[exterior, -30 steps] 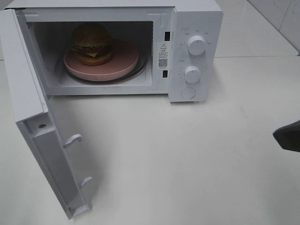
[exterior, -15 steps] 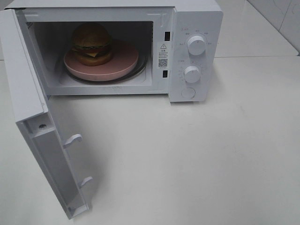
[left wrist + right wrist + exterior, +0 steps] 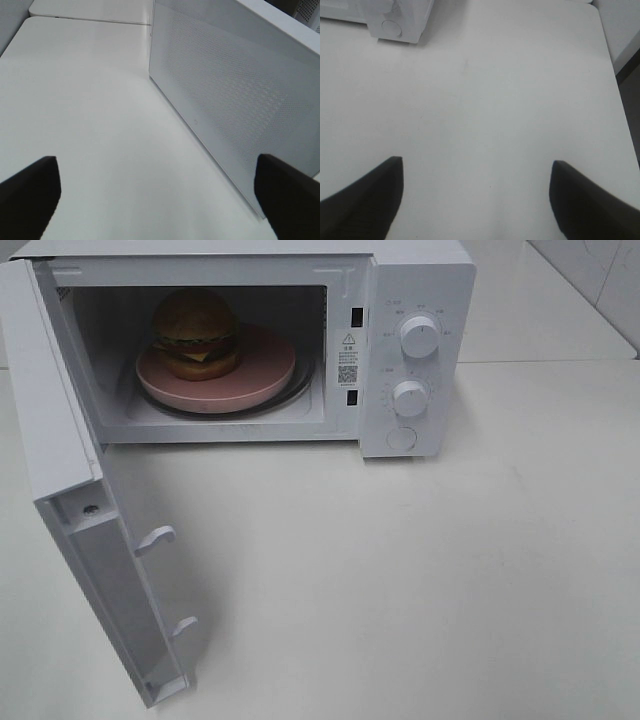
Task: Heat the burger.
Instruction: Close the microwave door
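The burger (image 3: pixel 195 332) sits on a round pink plate (image 3: pixel 262 368) inside the white microwave (image 3: pixel 415 280), whose door (image 3: pixel 60 470) stands wide open at the left. Neither gripper shows in the exterior high view. In the left wrist view my left gripper (image 3: pixel 157 197) is open and empty over the white table, beside the perforated outer face of the open door (image 3: pixel 225 90). In the right wrist view my right gripper (image 3: pixel 475 200) is open and empty above bare table, with the microwave's lower right corner and round button (image 3: pixel 391 27) far off.
The microwave has two white knobs (image 3: pixel 419 336) and a round button (image 3: pixel 401 438) on its control panel. The open door reaches far out over the white table (image 3: pixel 400 580). The table's right edge (image 3: pixel 615 75) shows in the right wrist view.
A dark gripper tip at the right edge of the exterior high view one second ago has left that view. The burger, plate and door have not moved.
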